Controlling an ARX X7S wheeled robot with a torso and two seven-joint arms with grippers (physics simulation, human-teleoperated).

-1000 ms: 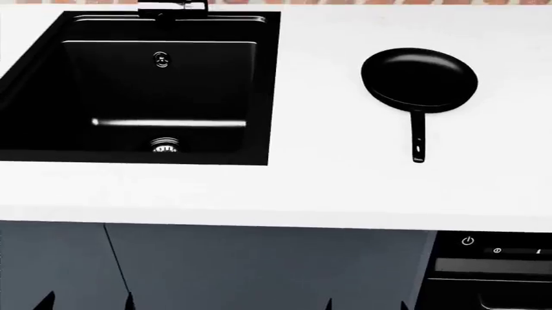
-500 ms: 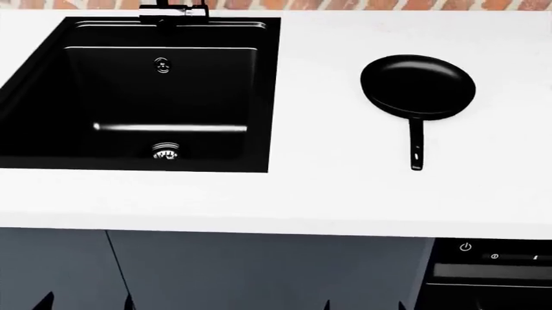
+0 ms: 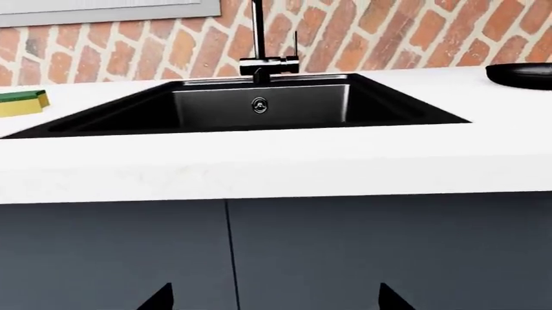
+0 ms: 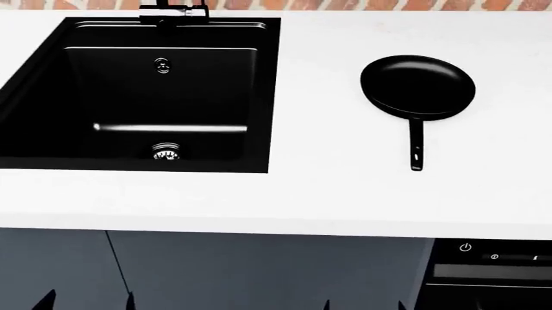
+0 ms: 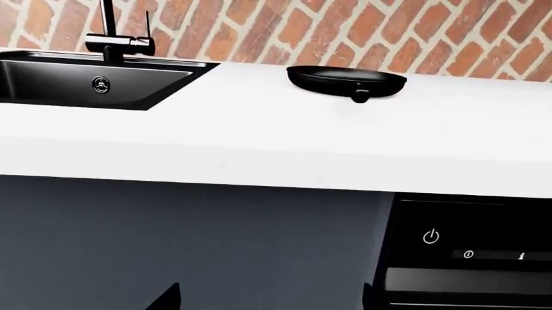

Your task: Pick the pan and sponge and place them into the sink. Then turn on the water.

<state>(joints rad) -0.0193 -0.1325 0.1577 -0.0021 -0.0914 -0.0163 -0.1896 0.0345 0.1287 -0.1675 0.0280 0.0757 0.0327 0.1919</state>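
The head view is sitting as it was half a second ago, having tilted slightly before that, so the robot appears to be settling in front of the white tabletop (image 4: pixel 328 194) rather than reaching; nothing on it has moved. The round, shallow, all-black frying pan (image 4: pixel 417 86) is lying on the tabletop well to the right of the large rectangular matte-black sink (image 4: pixel 138 26), its thin handle pointing toward the robot; the small green-over-yellow sponge (image 3: pixel 22 102) is showing only in the left wrist view, resting on the tabletop on the sink's far side from the pan. The basin is holding neither, and no stream is falling from the tall black faucet (image 3: pixel 263 51); the task is looking unstarted. Both arms are hanging low before the dark cabinet fronts; the left pincer (image 3: pixel 274 298) and right pincer (image 5: pixel 269 296) are standing released, tips apart, grasping nothing.
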